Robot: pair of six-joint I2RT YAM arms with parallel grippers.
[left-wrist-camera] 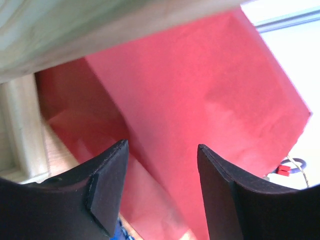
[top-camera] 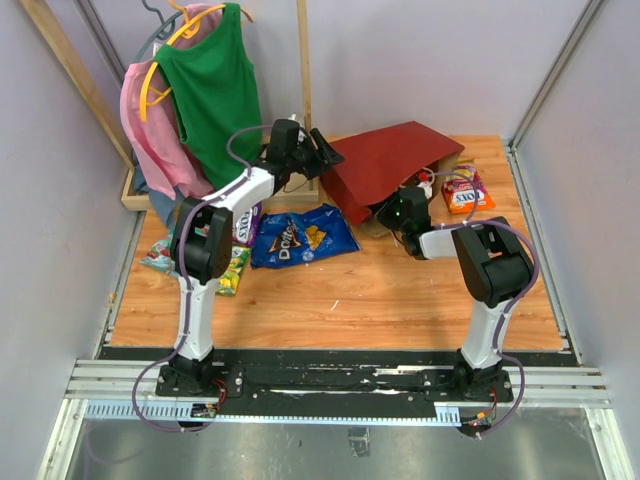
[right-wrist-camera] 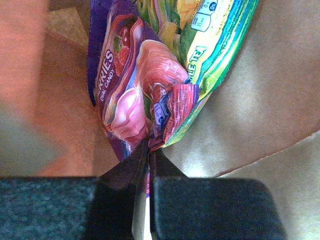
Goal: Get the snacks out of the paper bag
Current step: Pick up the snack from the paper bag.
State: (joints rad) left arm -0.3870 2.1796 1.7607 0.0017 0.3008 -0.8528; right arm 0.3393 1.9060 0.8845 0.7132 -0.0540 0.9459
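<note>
Candy bag (right-wrist-camera: 125, 100), glossy purple, is pinched by right gripper (right-wrist-camera: 149, 165); left gripper (left-wrist-camera: 162, 165) gapes.

I work in a robot lab cell: plain pale walls (top-camera: 400, 60) box in my wooden bench (top-camera: 400, 300), aluminium rails (top-camera: 340, 385) run along 6 o'clock, a metal post (top-camera: 555, 70) stands at 1 o'clock.
</note>
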